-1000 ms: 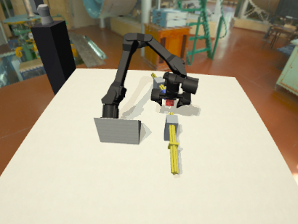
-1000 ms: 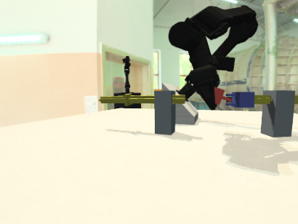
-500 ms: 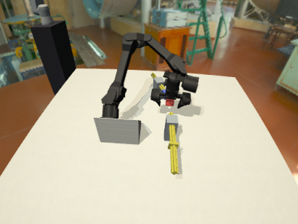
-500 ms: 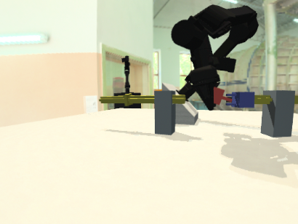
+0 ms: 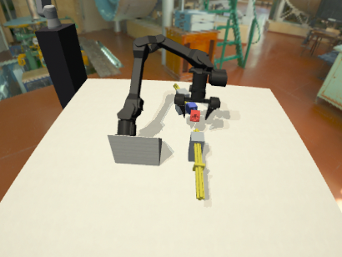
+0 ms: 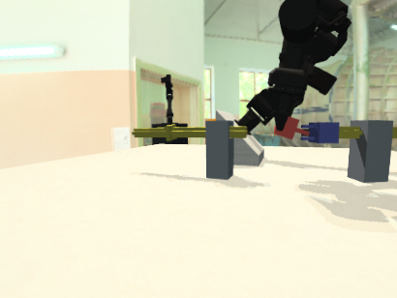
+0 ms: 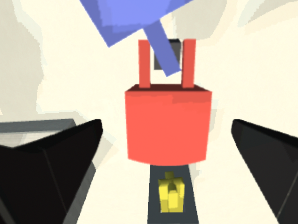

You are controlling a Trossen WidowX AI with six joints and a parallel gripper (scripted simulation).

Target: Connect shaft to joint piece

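Note:
The red joint piece [image 5: 195,116] [image 6: 287,129] [image 7: 168,125] hangs on the blue hinge part [image 5: 191,107] [image 6: 325,133] [image 7: 127,20] at the end of the fixed shaft [image 5: 177,87] [image 6: 350,132]. In the wrist view its prongs line up with the second shaft [image 5: 199,183] [image 6: 189,132] [image 7: 172,197]; in the exterior view it looks tilted. That yellow shaft passes through its grey block [image 5: 196,138] [image 6: 219,150] [image 7: 156,210], its tip apart from the joint piece. My gripper [image 5: 195,117] [image 7: 165,125] is wide open, one finger on each side of the red piece, with gaps on both sides.
The fixed shaft's grey block [image 6: 378,150] stands behind the joint. A grey sloped block [image 5: 138,150] [image 6: 252,155] stands left of the second shaft, by the arm's base. The second shaft carries a yellow collar [image 5: 198,166] [image 6: 168,132] on its outer part.

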